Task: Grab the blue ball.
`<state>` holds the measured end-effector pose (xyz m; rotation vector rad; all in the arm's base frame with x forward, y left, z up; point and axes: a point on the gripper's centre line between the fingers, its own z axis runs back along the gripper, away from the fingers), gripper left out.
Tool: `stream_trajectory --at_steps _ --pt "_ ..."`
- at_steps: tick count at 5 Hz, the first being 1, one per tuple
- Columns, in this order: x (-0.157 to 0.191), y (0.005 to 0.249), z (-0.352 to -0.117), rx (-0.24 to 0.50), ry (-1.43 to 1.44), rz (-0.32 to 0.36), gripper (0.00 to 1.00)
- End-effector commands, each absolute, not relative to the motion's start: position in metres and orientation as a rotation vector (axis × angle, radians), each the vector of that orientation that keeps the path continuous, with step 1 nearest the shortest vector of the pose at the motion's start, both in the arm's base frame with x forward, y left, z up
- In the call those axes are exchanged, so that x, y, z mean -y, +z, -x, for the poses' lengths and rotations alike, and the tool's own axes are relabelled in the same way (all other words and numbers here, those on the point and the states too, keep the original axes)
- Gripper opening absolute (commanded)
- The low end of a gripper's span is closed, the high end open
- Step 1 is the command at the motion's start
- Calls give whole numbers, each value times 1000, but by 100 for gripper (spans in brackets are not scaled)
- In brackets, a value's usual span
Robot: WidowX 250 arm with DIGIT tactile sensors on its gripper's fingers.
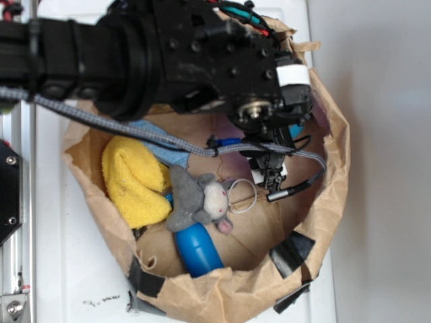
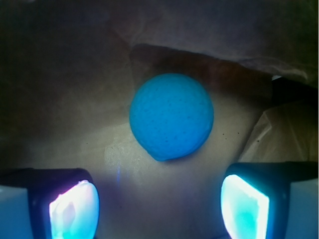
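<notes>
The blue ball (image 2: pixel 171 116) is round, teal and matte. It lies on the brown paper floor, just ahead of my gripper (image 2: pixel 159 209) and centred between the fingers. The gripper is open and empty; its two glowing pads (image 2: pixel 75 211) stand wide apart and do not touch the ball. In the exterior view my gripper (image 1: pixel 279 131) hangs over the right part of the paper bag. Only a teal sliver of the ball (image 1: pixel 297 129) shows beside it; the rest is hidden under the arm.
The crumpled brown paper bag (image 1: pixel 331 182) walls in everything. Inside lie a yellow cloth (image 1: pixel 135 178), a grey plush mouse (image 1: pixel 199 198), a glossy dark-blue capsule toy (image 1: pixel 199 247) and a light-blue sponge (image 1: pixel 165 147). Black tape (image 1: pixel 293 252) patches the rim. A paper fold (image 2: pixel 279 129) rises right of the ball.
</notes>
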<state>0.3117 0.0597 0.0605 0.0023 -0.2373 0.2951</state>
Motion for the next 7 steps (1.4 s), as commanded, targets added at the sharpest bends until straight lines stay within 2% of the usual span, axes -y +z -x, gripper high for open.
stream_trajectory --at_steps 1,3,7 --pt "-82 83 -319 336 353 -5 100" --pt "-87 79 -320 437 365 -22 100" --pt "-66 80 -337 428 376 -25 100"
